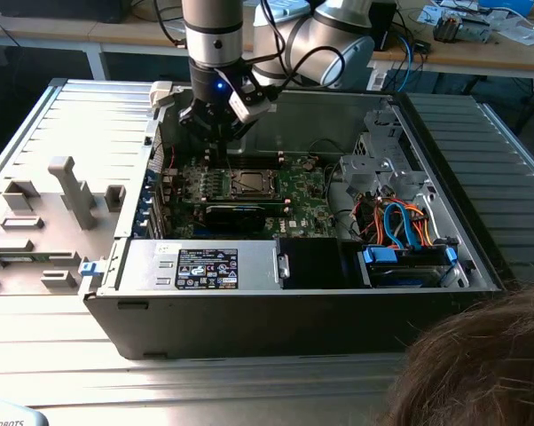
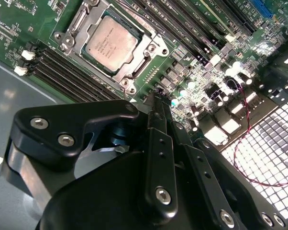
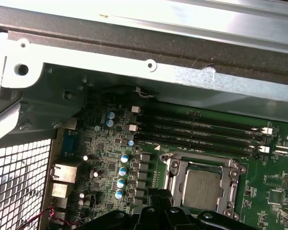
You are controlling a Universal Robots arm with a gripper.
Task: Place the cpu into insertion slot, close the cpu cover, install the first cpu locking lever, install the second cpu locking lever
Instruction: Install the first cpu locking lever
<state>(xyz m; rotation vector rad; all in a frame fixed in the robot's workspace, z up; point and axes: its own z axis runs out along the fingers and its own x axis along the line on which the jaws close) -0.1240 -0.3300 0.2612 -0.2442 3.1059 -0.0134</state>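
The cpu (image 2: 110, 43) lies flat in the insertion slot (image 2: 127, 79) of the green motherboard (image 1: 294, 191), its dull silver top facing up. A silvery metal frame, the cpu cover (image 2: 74, 28), lies around it, and I cannot tell whether the levers are latched. In the first wrist view the cpu (image 3: 203, 189) sits in the same frame (image 3: 171, 167). My black gripper (image 2: 156, 98) hangs above the board beside the socket, on the side of the small capacitors, shut with nothing in it. In the exterior view the gripper (image 1: 215, 129) is above the case, just to the left of the slot (image 1: 249, 184).
Narrow memory slots (image 2: 67, 72) flank the socket on two sides. A long black card (image 1: 240, 213) lies in front of the socket. A labelled power supply (image 1: 205, 266), orange and blue cables (image 1: 400, 222) and case walls (image 1: 444, 177) surround the board. A person's hair (image 1: 480, 364) is at the front right.
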